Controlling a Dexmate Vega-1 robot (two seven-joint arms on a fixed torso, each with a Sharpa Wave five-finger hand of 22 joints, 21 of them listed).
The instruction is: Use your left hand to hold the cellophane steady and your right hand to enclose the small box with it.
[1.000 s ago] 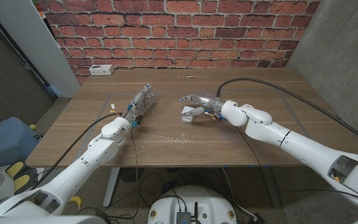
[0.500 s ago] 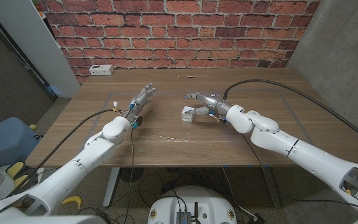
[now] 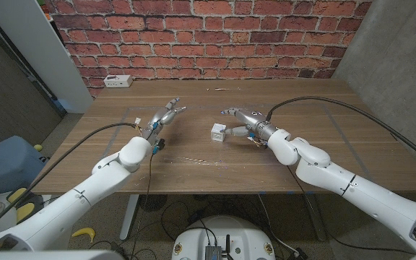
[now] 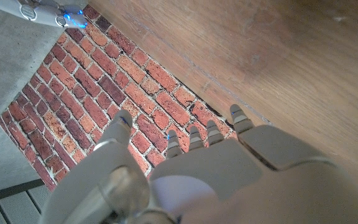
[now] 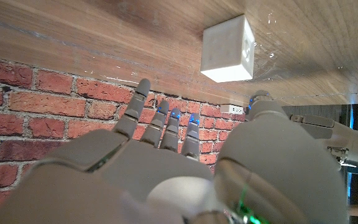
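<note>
The small white box (image 3: pixel 219 131) (image 5: pixel 227 50) stands on the wooden table (image 3: pixel 302 155) near its middle. Clear cellophane (image 5: pixel 277 45) lies around it, showing as faint glints in the right wrist view and barely in the head view. My right hand (image 3: pixel 240 118) (image 5: pixel 166 162) hovers just right of the box with its fingers stretched out and apart, holding nothing. My left hand (image 3: pixel 162 118) (image 4: pixel 197 174) is held left of the box, a clear gap away, its fingers spread and pointing toward the brick wall, with nothing in them.
A white power strip (image 3: pixel 118 81) lies at the table's back left by the brick wall (image 3: pixel 215 36). A small pale scrap (image 3: pixel 219 89) lies near the back edge. A blue bin (image 3: pixel 2 166) stands on the floor at left.
My right hand has drawn back from the box, which now stands on its own. My left hand has lifted and its fingers have spread wider.
</note>
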